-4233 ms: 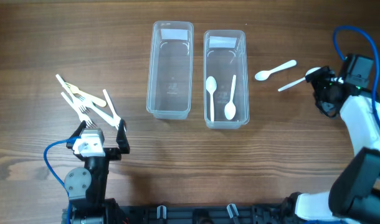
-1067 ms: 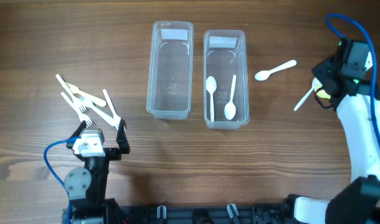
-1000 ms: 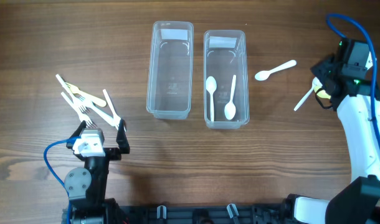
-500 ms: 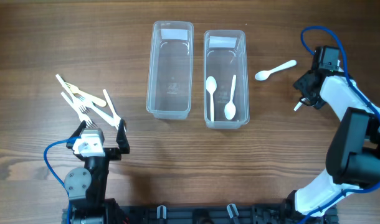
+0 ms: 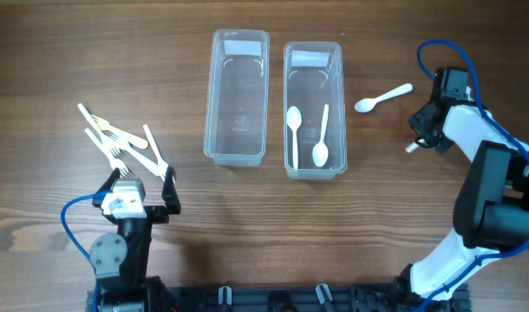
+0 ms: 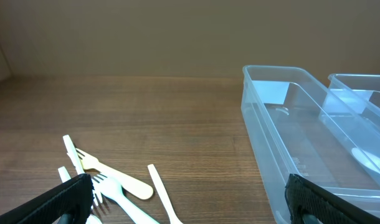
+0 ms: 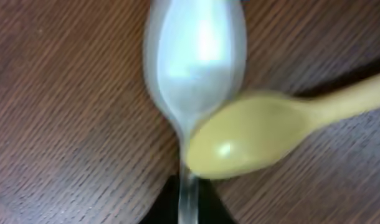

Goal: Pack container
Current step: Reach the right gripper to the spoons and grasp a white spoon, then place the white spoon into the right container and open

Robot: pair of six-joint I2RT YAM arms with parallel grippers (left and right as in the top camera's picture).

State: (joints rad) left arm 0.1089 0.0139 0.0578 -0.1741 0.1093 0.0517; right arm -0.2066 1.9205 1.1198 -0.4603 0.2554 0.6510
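Your right gripper (image 5: pixel 418 137) sits at about 3 o'clock on the table (image 5: pixel 74 52). Its arm reaches up from the base at 5 o'clock, and the wrist is bent so the fingers point down toward 7 o'clock. The jaws are pinched together on the thin handle of a white spoon (image 7: pixel 196 56). In the wrist view, its bowl lies over the wood straight ahead of the fingertips. A cream spoon (image 7: pixel 246 134) overlaps the neck of that bowl, its handle running off toward 2 o'clock; you cannot tell whether it is caught too.

A loose spoon (image 5: pixel 383 98) lies near the gripper, toward 10 o'clock of it and apart from it. The right container (image 5: pixel 288 104), at the table's centre, holds two spoons (image 5: pixel 293 130), with the left container (image 5: pixel 237 104) just beside it.

Your left gripper (image 5: pixel 141 184) sits at 8 o'clock with its fingers pointing toward 12 and its jaws spread wide. The forks (image 5: pixel 117 143) lie just ahead of it.
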